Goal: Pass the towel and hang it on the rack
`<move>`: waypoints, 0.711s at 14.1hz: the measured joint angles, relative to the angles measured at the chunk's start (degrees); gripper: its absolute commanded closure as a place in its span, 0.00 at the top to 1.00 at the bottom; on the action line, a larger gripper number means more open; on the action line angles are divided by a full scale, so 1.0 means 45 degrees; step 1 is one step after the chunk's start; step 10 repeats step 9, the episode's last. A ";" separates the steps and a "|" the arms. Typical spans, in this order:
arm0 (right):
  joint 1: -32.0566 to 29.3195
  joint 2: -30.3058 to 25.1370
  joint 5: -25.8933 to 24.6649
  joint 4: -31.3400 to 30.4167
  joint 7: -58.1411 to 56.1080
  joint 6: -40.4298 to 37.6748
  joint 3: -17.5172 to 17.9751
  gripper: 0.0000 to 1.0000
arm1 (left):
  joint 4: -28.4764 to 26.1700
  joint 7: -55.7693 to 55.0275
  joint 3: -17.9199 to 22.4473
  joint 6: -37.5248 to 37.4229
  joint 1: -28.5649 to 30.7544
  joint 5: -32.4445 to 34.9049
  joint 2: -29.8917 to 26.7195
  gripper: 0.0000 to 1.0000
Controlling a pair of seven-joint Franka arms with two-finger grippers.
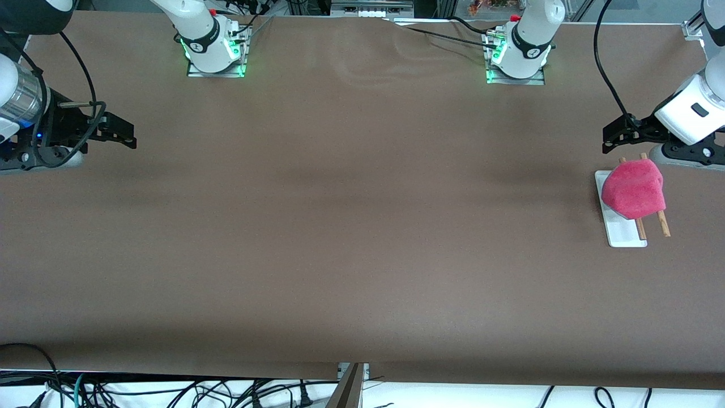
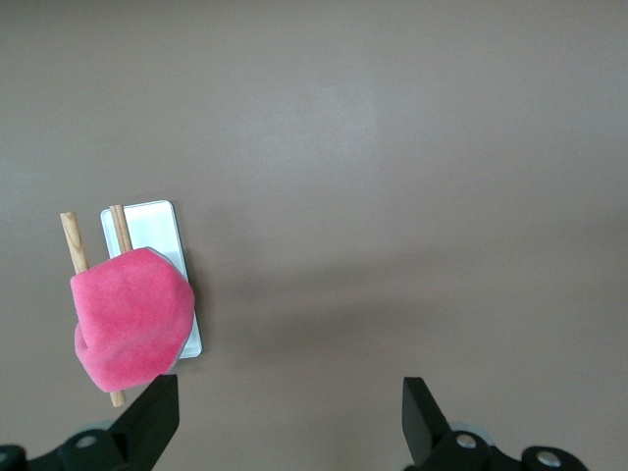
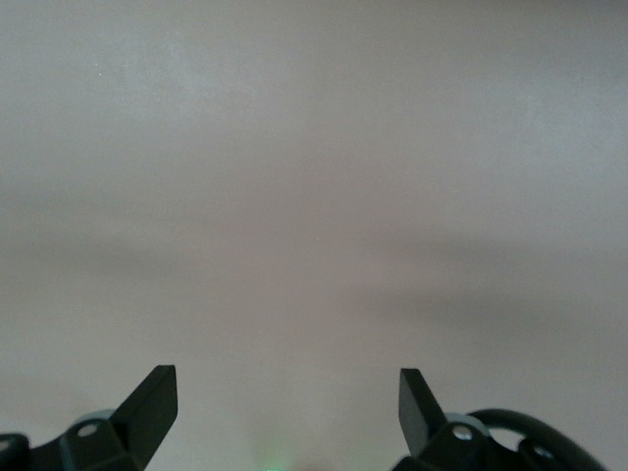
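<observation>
The pink-red towel is draped over the two wooden rods of the rack, which stands on its white base at the left arm's end of the table. My left gripper hovers open high above the rack's end nearest the robots' bases, apart from the towel, with nothing between its fingers. My right gripper waits open and empty over bare table at the right arm's end.
The brown table cover stretches wide between the two arms. The arm bases stand along the edge farthest from the front camera. Cables lie below the table's near edge.
</observation>
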 measured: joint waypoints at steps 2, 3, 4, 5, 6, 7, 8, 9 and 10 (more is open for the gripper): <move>0.0000 0.0000 0.0000 0.0000 0.0000 0.0002 0.0000 1.00 | -0.0025 -0.0004 0.0101 0.0000 -0.0004 0.0000 -0.0010 1.00; 0.0000 0.0000 0.0000 0.0000 0.0000 0.0002 0.0000 1.00 | -0.0041 -0.0004 0.0131 0.0001 -0.0004 0.0000 -0.0010 1.00; 0.0000 0.0000 0.0000 0.0000 0.0000 0.0003 0.0000 1.00 | -0.0053 -0.0004 0.0139 0.0004 -0.0005 0.0000 -0.0010 1.00; 0.0000 0.0000 0.0000 0.0000 0.0000 0.0006 0.0000 1.00 | -0.0064 -0.0004 0.0138 0.0005 -0.0007 0.0000 -0.0010 1.00; 0.0000 0.0000 0.0000 0.0000 0.0000 0.0009 0.0000 1.00 | -0.0074 -0.0005 0.0138 0.0005 -0.0009 0.0000 -0.0010 1.00; 0.0000 0.0000 0.0000 0.0000 0.0000 0.0011 0.0000 1.00 | -0.0081 -0.0005 0.0139 0.0005 -0.0009 0.0000 -0.0010 1.00; 0.0000 0.0000 0.0000 0.0000 0.0000 0.0015 0.0001 1.00 | -0.0085 -0.0009 0.0140 0.0005 -0.0009 0.0000 -0.0010 1.00; 0.0000 0.0000 0.0000 0.0000 0.0000 0.0042 0.0000 1.00 | -0.0085 -0.0010 0.0140 0.0005 -0.0009 0.0000 -0.0010 1.00; 0.0000 0.0000 0.0000 0.0000 0.0000 0.0042 0.0000 1.00 | -0.0085 -0.0010 0.0140 0.0005 -0.0009 0.0000 -0.0010 1.00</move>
